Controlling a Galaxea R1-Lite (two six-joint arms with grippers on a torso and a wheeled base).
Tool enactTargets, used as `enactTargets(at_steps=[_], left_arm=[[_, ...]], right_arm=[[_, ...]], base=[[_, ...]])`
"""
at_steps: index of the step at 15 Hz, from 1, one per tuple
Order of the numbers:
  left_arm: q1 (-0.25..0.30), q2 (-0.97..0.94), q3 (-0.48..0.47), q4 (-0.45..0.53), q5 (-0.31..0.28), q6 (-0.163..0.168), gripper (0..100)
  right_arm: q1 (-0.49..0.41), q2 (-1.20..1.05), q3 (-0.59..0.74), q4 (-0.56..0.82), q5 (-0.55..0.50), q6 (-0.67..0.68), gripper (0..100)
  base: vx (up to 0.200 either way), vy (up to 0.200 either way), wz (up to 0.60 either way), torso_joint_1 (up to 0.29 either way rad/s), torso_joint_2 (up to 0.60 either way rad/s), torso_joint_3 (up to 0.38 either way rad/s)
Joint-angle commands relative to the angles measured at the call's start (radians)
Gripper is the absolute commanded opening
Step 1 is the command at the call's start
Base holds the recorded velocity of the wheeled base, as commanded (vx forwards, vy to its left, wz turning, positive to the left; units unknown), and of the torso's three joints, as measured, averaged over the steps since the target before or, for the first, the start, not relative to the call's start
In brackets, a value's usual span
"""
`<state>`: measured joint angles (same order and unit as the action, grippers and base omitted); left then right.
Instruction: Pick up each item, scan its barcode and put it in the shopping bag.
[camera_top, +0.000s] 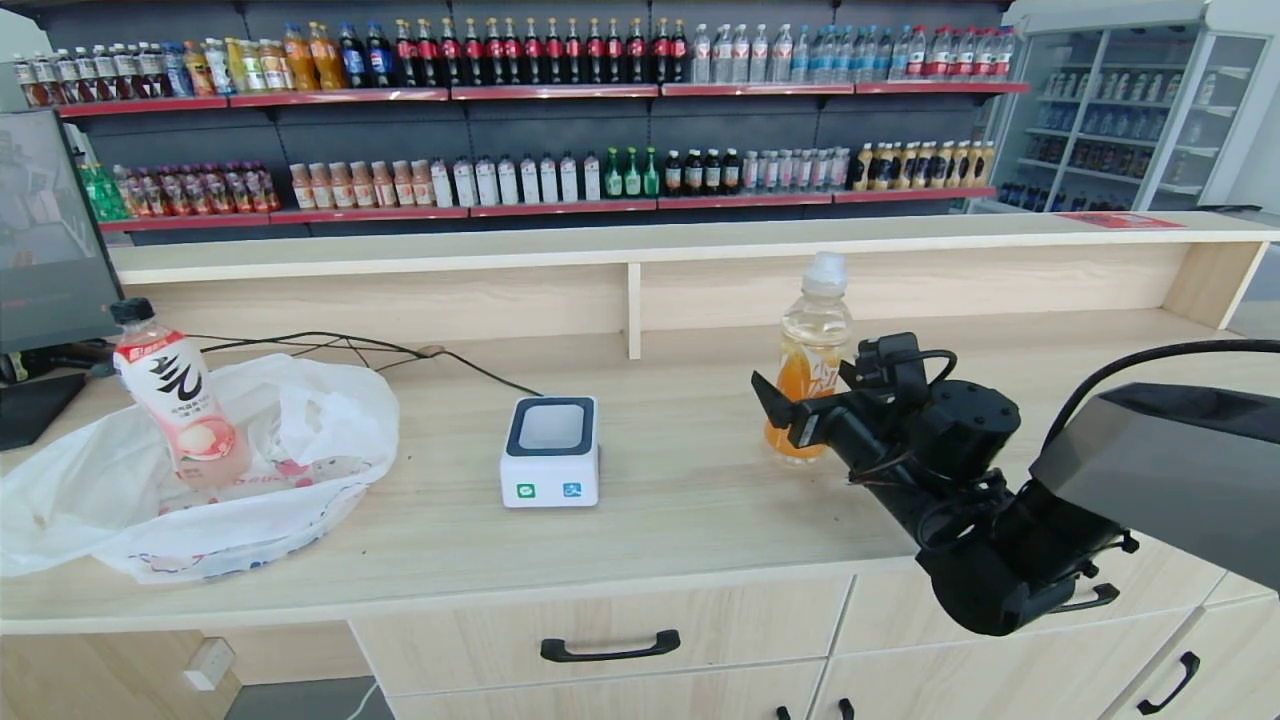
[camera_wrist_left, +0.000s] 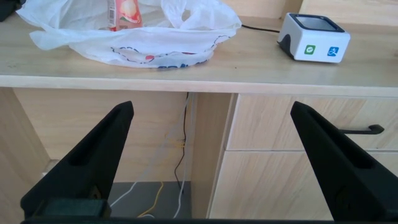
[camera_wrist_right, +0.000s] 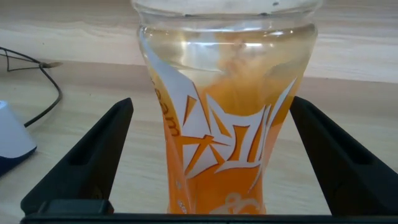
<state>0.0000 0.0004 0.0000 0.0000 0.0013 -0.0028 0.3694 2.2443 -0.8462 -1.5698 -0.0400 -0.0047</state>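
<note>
On your pale wooden counter (camera_top: 680, 480), the crumpled white plastic shopping bag (camera_top: 300, 420) lies left. The clear, orange-labelled, white-capped drink bottle (camera_wrist_right: 217, 155) stands upright between the wide-spread fingers of your right gripper (camera_wrist_right: 211, 106), ungripped. Your left gripper (camera_wrist_left: 211, 109) gapes empty in front of the counter.

Right arm (camera_top: 1000, 540) comes in from the lower right of the head frame and stretches up-left toward centre right, forearm roughly level, black wrist housing with loose cables on top. Right gripper (camera_top: 805, 400) points up-left, jaws spread wide. In the right wrist view the right gripper (camera_wrist_right: 211, 155) has its two dark fingers (camera_wrist_right: 87, 162) at the lower left and lower right of the frame, well apart. Left gripper (camera_wrist_left: 211, 162) is also wide apart, fingers (camera_wrist_left: 93, 155) slanting up from the lower corners, nothing between them.
</note>
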Motion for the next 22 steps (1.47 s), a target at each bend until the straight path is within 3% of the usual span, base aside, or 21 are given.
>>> enactTargets(at_steps=[1,9,22], left_arm=[[0.0,0.0,0.0,0.0,0.0,0.0,100],[0.0,0.0,0.0,0.0,0.0,0.0,100],[0.0,0.0,0.0,0.0,0.0,0.0,100]], right_arm=[[-0.003,0.04,-0.031,-0.001,0.0,-0.001,100],[-0.036,0.063,-0.113,-0.001,0.0,-0.001,100],[-0.041,0.055,-0.106,-0.001,0.0,-0.001,100]], base=[[0.0,0.0,0.0,0.0,0.0,0.0],[0.0,0.0,0.0,0.0,0.0,0.0],[0.0,0.0,0.0,0.0,0.0,0.0]])
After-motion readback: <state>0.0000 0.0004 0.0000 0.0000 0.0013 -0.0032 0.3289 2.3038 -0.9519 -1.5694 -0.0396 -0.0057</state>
